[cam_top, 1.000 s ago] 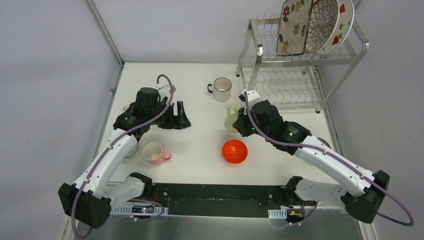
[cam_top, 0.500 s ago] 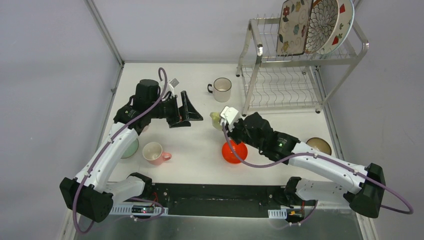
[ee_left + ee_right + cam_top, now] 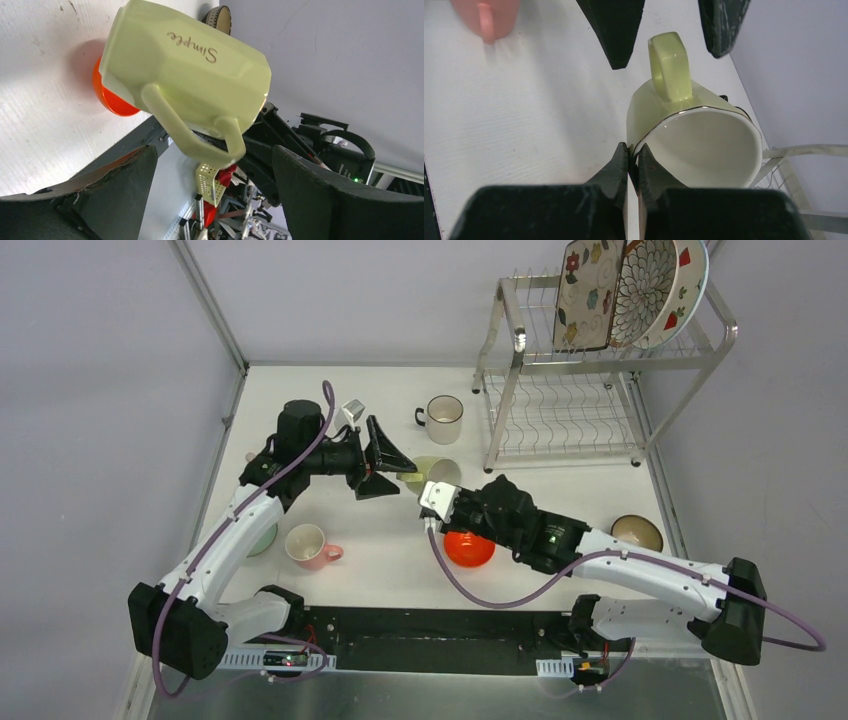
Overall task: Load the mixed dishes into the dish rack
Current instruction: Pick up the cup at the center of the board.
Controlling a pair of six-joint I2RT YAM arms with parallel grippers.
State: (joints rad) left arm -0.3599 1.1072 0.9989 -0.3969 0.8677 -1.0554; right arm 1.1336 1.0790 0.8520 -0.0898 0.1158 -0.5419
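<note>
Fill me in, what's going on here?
Looks like a handover. The right gripper is pinched shut on the rim of the yellow cup, holding it out toward the left gripper, whose open fingers flank the handle without gripping. Two plates already stand on the upper shelf of the dish rack.

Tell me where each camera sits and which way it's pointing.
Top: fixed above and behind the arms, looking down at the table; both arms show, with the rack far right.
Left wrist: on the left arm, looking past its open left claw at the yellow cup.
Right wrist: on the right arm, looking along the shut right claw pinching the cup's rim.
Shared: all three show the yellow cup.
</note>
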